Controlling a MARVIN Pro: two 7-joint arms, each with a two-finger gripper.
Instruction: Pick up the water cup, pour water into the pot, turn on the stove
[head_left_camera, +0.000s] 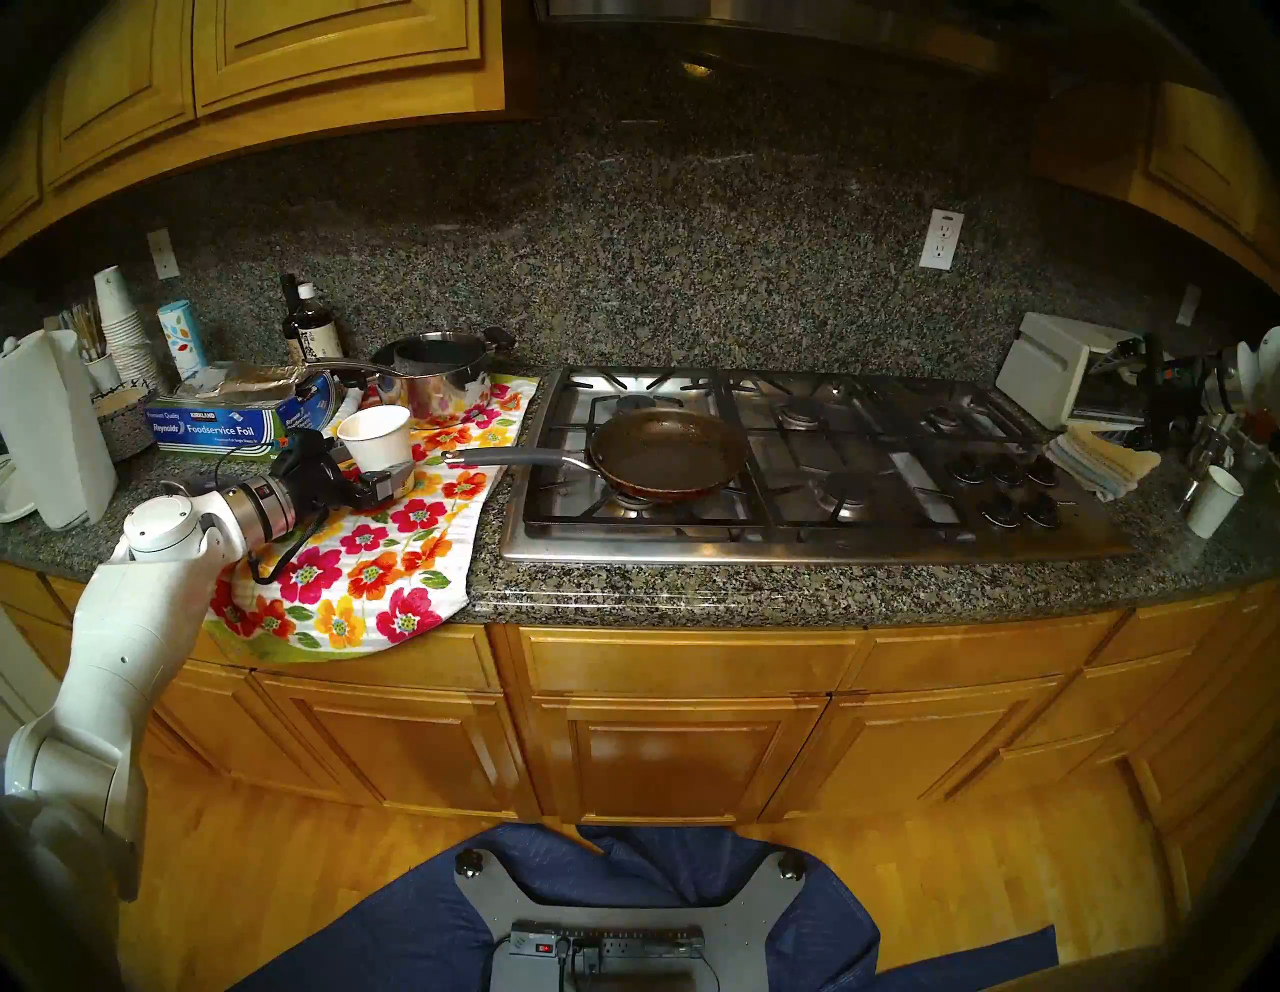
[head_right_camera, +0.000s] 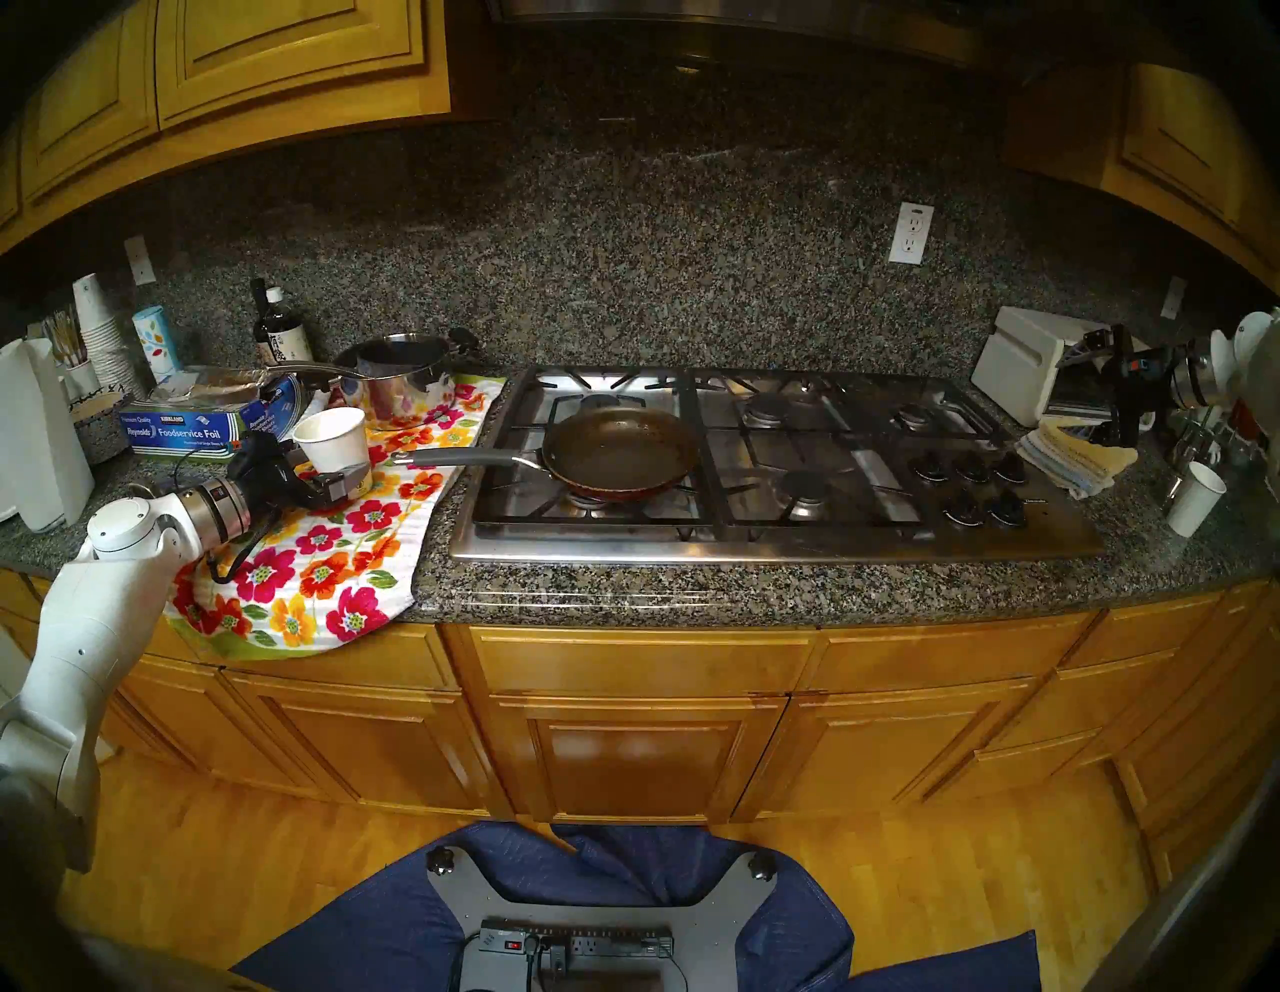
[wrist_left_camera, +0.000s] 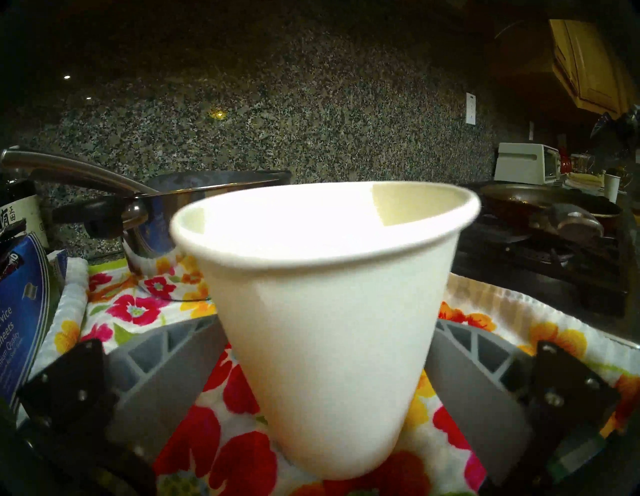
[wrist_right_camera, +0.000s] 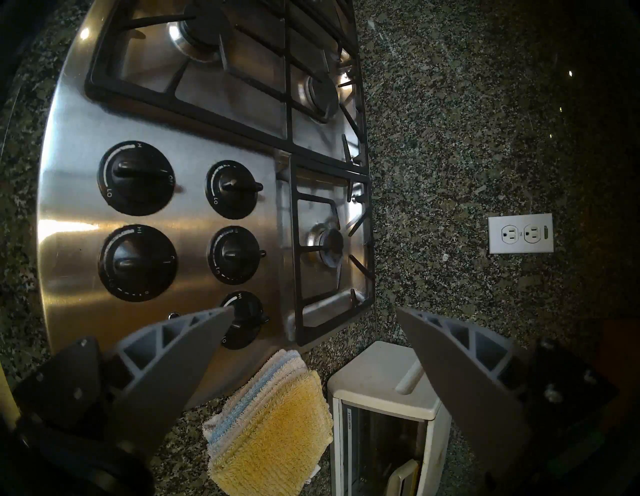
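The water cup (head_left_camera: 377, 435), a white tapered paper cup, stands slightly tilted over the floral towel (head_left_camera: 388, 561) left of the stove; its green mark does not show. My left gripper (head_left_camera: 379, 479) is open around its lower part, and in the left wrist view the grey fingers (wrist_left_camera: 166, 363) stand open on both sides of the cup (wrist_left_camera: 325, 311). The pot, a dark frying pan (head_left_camera: 668, 450) with a grey handle, sits on the stove's (head_left_camera: 831, 547) front left burner. My right gripper (wrist_right_camera: 315, 311) is open and empty above the counter right of the black knobs (wrist_right_camera: 138, 176).
A steel saucepan (head_left_camera: 440, 374), a foil box (head_left_camera: 215, 422), bottles and a stack of paper cups (head_left_camera: 125, 325) crowd the counter behind the towel. A toaster oven (head_left_camera: 1046, 367), folded cloths (head_left_camera: 1101, 457) and a smaller white cup (head_left_camera: 1215, 500) stand right of the stove.
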